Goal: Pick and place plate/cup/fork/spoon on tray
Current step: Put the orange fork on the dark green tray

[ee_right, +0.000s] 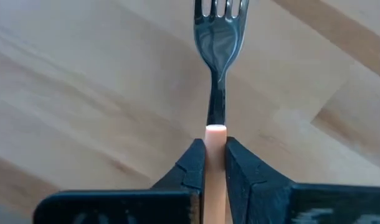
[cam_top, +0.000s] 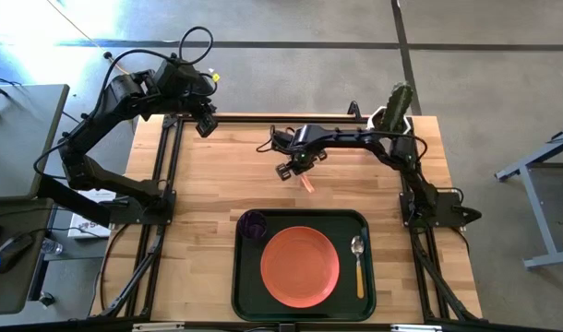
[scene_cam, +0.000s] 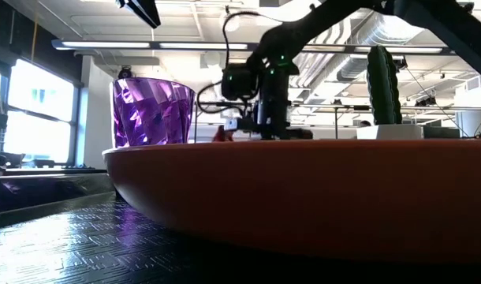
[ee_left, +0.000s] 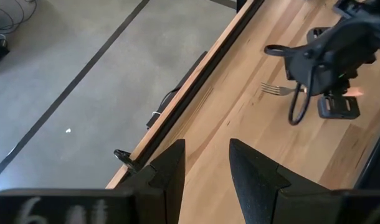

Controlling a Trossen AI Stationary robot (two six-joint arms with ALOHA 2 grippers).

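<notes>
wood table (cam_top: 217, 175): right tool (ee_right: 215, 155) pinching fork (ee_right: 218, 37) handle (tines ahead); left tool (ee_left: 205, 165) spread.

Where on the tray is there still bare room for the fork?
Free: the dark green rectangular tray's left strip, below the small purple cup. Crowded: the round orange plate fills the middle and the tan-handled spoon the right. The right gripper holds the tan-handled fork.

In the high view's lower centre, the dark green rectangular tray (cam_top: 303, 219) holds the round orange-salmon plate (cam_top: 300, 266). The small dark purple cup (cam_top: 255, 224) sits at its upper left, the tan-handled silver spoon (cam_top: 358, 263) along its right. Above the tray, mid-frame, the tan-handled silver fork (cam_top: 306, 183) is held in the right gripper over the wooden table (cam_top: 226, 175).
</notes>
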